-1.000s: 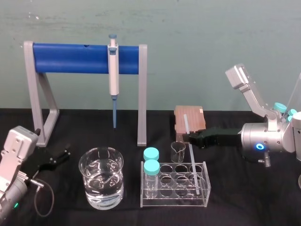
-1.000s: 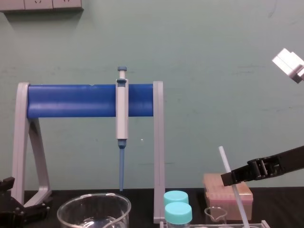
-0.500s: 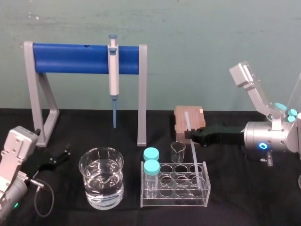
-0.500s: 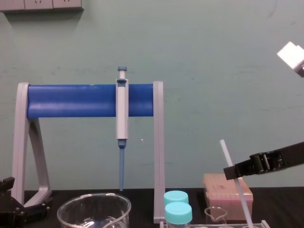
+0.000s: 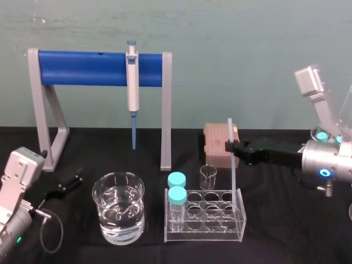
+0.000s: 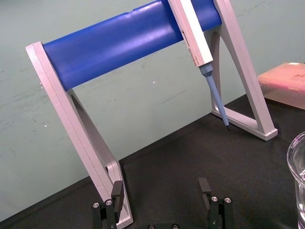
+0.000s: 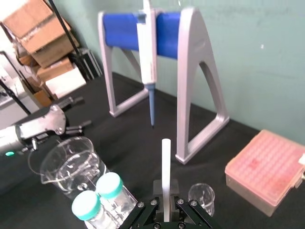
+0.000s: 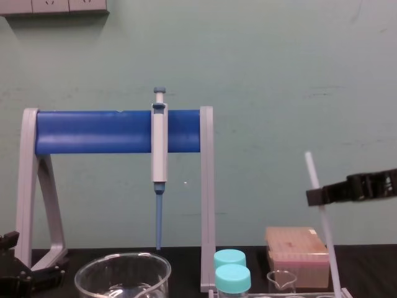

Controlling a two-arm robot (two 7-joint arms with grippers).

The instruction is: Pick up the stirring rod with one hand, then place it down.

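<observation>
Black right tool (image 5: 231, 147) tight on near-upright stirring rod (image 5: 235, 181); left tool (image 5: 65, 186) spread, idle beside stand (image 5: 99, 69).

The pipette (image 5: 132, 77) hangs on the stand (image 5: 82, 69) at the back, the beaker (image 5: 104, 214) before it. The tube rack (image 5: 204, 234) sits right of the beaker, the stirring rod (image 5: 236, 176) upright at its right end.

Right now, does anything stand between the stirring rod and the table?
Yes. The right gripper is shut on the stirring rod; its lower end is at the tube rack, which covers the table there. The left gripper lies idle by the pipette stand.
</observation>
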